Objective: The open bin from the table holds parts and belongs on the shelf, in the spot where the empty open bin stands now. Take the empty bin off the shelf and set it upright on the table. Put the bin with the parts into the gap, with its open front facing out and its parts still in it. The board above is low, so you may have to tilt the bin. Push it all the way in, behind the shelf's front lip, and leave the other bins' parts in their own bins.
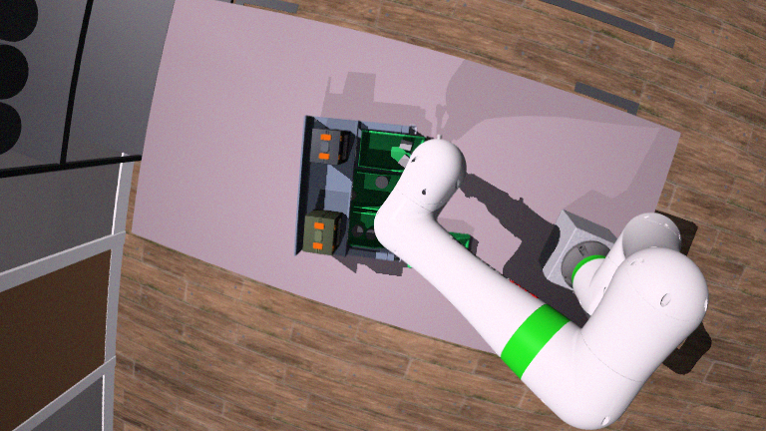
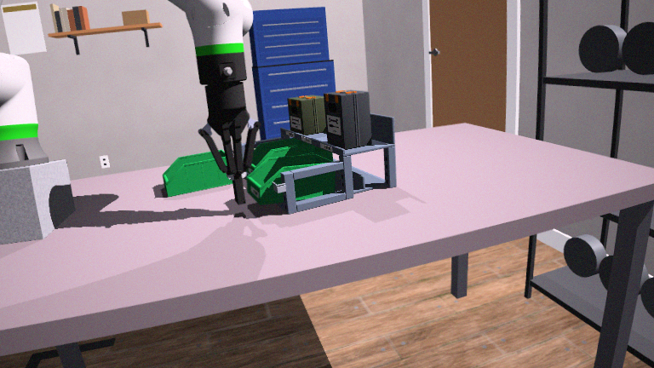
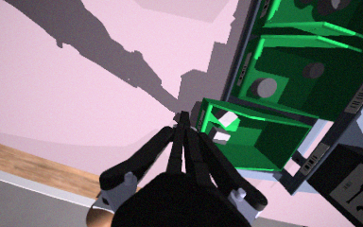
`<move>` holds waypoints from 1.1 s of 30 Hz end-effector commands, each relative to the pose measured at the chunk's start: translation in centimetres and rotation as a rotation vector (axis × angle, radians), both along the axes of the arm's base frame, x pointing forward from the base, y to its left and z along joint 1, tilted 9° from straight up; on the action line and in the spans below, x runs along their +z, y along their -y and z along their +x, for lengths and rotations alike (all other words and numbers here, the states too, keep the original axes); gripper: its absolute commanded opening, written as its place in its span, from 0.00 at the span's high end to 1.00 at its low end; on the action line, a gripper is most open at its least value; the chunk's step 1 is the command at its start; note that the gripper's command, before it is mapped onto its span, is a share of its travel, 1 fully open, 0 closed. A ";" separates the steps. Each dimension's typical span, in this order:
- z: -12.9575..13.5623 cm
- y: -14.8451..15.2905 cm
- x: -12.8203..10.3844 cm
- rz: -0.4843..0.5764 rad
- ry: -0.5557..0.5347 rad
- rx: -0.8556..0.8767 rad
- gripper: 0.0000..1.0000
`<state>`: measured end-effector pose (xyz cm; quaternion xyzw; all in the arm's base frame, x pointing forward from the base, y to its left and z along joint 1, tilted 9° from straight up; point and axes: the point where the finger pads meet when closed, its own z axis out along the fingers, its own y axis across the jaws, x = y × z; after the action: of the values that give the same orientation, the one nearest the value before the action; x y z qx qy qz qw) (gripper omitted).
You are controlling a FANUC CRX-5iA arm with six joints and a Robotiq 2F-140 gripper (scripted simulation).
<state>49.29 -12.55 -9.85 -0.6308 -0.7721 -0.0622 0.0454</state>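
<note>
My gripper (image 2: pixel 238 196) is shut on nothing and points straight down, with its tips just above the table. In the wrist view the tips (image 3: pixel 182 118) are right beside the front edge of a green open bin (image 3: pixel 250 139) holding white parts; I cannot tell if they touch. That bin (image 2: pixel 270 171) sits in the end slot of the grey shelf (image 2: pixel 337 166), tilted, with its front sticking out past the frame. A second green bin (image 2: pixel 195 173) stands upright on the table behind the gripper. In the overhead view the arm hides the gripper.
Two more green bins (image 3: pixel 284 80) (image 3: pixel 321 9) with grey round parts sit in the other shelf slots. Two box-shaped units (image 2: pixel 306 114) (image 2: pixel 347 117) stand on the shelf's top board. The grey robot base block (image 2: pixel 26 200) is at the table's left.
</note>
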 end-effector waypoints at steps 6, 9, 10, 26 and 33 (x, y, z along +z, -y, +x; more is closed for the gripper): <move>0.2 0.1 0.1 -0.001 0.002 0.000 0.90; 0.2 0.1 0.1 -0.001 0.002 0.000 0.90; 0.2 0.1 0.1 -0.001 0.002 0.000 0.90; 0.2 0.1 0.1 -0.001 0.002 0.000 0.90; 1.2 -0.1 0.2 -0.001 0.002 0.000 0.90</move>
<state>50.06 -12.45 -9.77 -0.6309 -0.7721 -0.0624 0.0451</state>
